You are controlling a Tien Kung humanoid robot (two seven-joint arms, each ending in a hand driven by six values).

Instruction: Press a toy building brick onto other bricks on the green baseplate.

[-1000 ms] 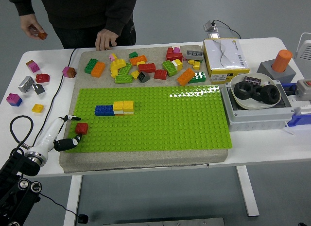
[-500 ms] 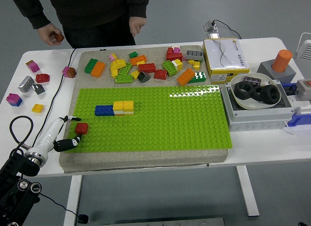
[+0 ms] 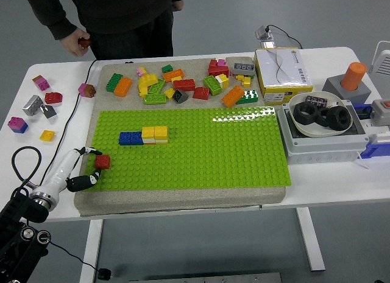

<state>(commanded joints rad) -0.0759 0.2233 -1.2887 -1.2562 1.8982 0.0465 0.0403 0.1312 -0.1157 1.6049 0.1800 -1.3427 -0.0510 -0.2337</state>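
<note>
Fingers point(image 3: 90, 151) of the left hand point(image 3: 84, 167) pinching a red brick point(image 3: 102, 162)
Brick sits at the green baseplate point(image 3: 201, 155) left edge, apart from the blue-and-yellow bricks point(image 3: 144, 136) already stuck on.

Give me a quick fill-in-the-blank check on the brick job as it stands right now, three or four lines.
1. The left hand holds a ____ brick at the green baseplate's near-left corner.
2. On the baseplate, the yellow bricks touch a ____ brick on their left side.
3. The loose brick pile lies on the ____ side of the baseplate.
4. The person's hand beyond the table holds a small ____ brick.

Missing words: red; blue; far; red
</note>
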